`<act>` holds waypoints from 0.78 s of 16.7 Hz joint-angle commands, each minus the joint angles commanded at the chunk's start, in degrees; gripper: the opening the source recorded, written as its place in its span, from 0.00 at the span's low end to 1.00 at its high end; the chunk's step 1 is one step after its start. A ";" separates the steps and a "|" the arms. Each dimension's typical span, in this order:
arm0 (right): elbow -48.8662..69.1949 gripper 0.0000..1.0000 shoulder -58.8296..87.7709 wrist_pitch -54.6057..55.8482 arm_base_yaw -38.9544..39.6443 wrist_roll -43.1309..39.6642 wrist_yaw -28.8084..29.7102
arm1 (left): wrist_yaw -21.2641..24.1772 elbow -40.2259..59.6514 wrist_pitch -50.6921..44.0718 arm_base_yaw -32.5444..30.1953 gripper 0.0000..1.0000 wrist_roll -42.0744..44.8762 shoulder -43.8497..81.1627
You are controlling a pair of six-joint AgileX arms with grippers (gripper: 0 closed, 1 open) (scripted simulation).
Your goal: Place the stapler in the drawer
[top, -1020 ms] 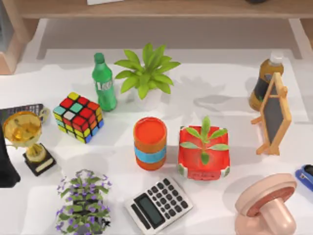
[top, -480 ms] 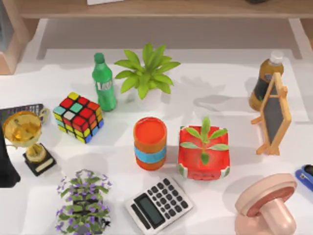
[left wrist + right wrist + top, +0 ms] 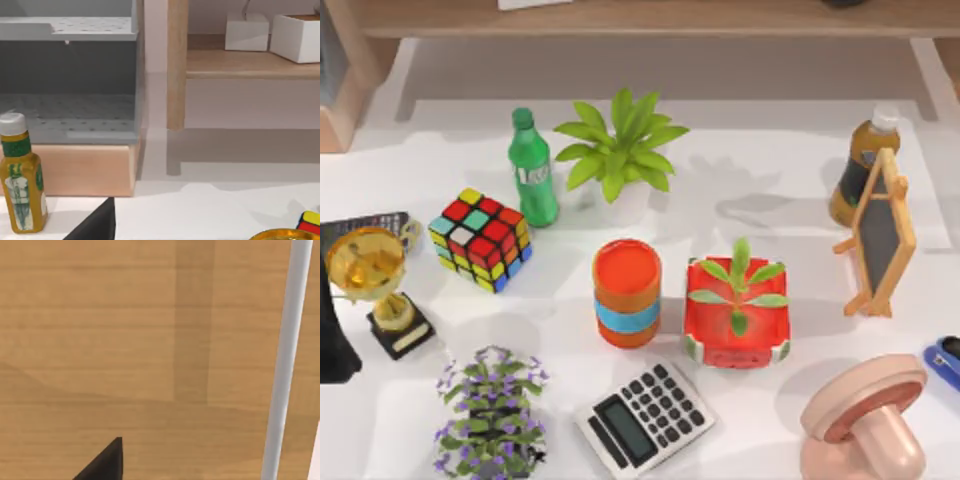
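The small bright-blue stapler [image 3: 945,361] with a black top lies at the table's far right edge, partly cut off, just right of a pink mushroom-shaped object [image 3: 865,418]. A grey open-fronted shelf unit stands on a wooden base [image 3: 75,170] in the left wrist view, behind a yellow bottle [image 3: 20,187]. My left arm [image 3: 332,340] is a dark shape at the table's left edge, far from the stapler. A black tip of the left gripper [image 3: 95,225] hangs above the table. In the right wrist view, a black tip of the right gripper [image 3: 102,464] faces a wooden surface [image 3: 125,340].
The table is crowded: green bottle [image 3: 532,170], leafy plant [image 3: 618,145], puzzle cube [image 3: 480,238], gold trophy [image 3: 375,285], orange can [image 3: 627,292], red planter [image 3: 738,310], calculator [image 3: 643,418], purple flowers [image 3: 490,410], small chalkboard [image 3: 880,232], brown bottle [image 3: 860,165]. A wooden shelf [image 3: 650,18] runs along the back.
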 joint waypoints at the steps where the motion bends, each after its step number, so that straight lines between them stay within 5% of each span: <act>1: 0.00 1.00 0.00 0.00 0.00 0.00 0.00 | 0.00 0.00 0.00 0.00 1.00 0.00 0.00; 13: -3.10 1.00 -1.07 1.85 -2.66 0.19 -2.44 | 0.00 0.00 0.00 0.00 1.00 0.00 0.00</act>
